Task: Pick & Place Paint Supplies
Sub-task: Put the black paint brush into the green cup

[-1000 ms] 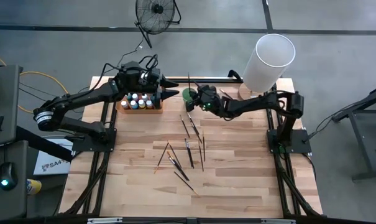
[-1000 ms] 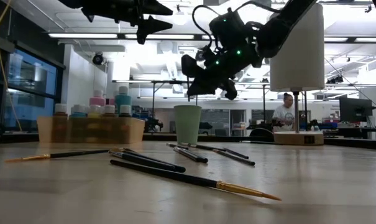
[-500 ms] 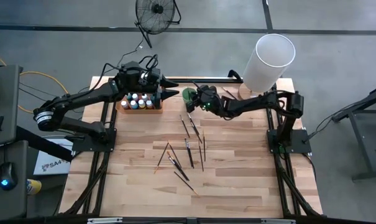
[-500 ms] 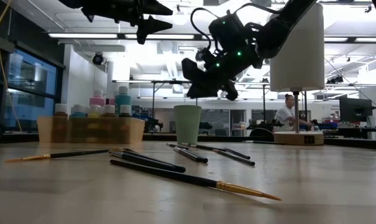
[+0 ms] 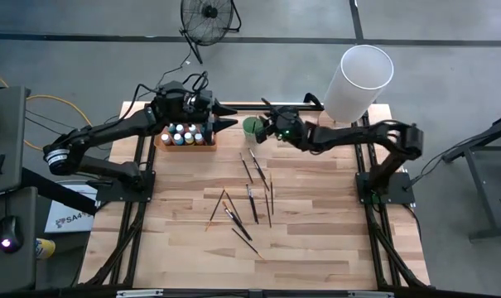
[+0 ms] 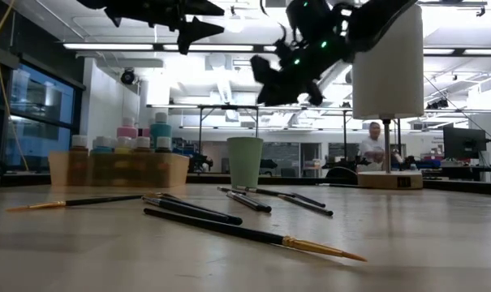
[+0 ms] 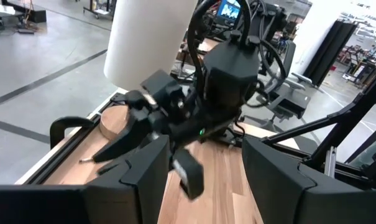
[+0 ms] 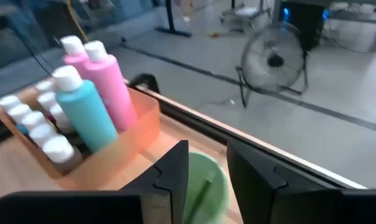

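Observation:
Small paint bottles (image 5: 184, 132) stand in an orange tray (image 5: 184, 143) at the far left, along with two taller pink bottles (image 8: 107, 81) and a blue one (image 8: 82, 109). The green cup (image 5: 250, 126) sits on the table right of the tray, and a dark brush (image 8: 202, 186) leans inside it. Several thin dark brushes (image 5: 250, 199) lie flat mid-table. My right gripper (image 8: 206, 171) hovers open above and just right of the cup, holding nothing. My left gripper (image 5: 232, 117) hangs open high over the tray's right end, pointing level at the right arm.
A tall white cylinder (image 5: 362, 79) stands at the far right corner. A black rail (image 5: 283, 105) runs along the far edge. Beyond the table are a floor fan (image 5: 209, 15) and a person (image 6: 376, 146). Bare wood lies toward the near edge.
My right gripper has risen well clear of the green cup and drawn back a little toward the table's right. The left arm has kept still, and the brushes on the table have not moved.

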Action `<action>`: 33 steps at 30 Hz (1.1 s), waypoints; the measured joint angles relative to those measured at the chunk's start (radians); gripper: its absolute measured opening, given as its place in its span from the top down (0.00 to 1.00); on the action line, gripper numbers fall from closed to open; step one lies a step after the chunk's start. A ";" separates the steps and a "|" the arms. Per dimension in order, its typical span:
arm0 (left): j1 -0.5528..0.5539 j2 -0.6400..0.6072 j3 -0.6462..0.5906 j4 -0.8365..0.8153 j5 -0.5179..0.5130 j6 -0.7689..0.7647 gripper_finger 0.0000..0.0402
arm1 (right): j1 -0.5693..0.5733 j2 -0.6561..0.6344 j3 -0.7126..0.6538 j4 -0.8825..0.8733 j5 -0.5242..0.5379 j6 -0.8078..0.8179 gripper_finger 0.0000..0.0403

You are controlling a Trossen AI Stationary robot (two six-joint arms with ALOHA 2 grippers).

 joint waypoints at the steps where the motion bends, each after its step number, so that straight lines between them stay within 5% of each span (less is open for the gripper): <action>1: 0.000 -0.002 0.000 0.001 0.000 0.000 0.50 | 0.000 -0.026 0.000 -0.052 0.010 0.016 0.73; 12: 0.000 -0.004 0.000 -0.005 -0.001 -0.001 0.50 | -0.014 -0.186 0.000 -0.624 -0.098 0.249 0.73; 24: 0.000 -0.004 0.000 -0.005 -0.003 -0.001 0.50 | -0.050 -0.051 0.055 -0.812 -0.285 0.136 0.71; 33: 0.000 -0.004 0.000 -0.005 -0.003 -0.001 0.50 | -0.148 0.087 0.185 -0.929 -0.312 0.003 0.55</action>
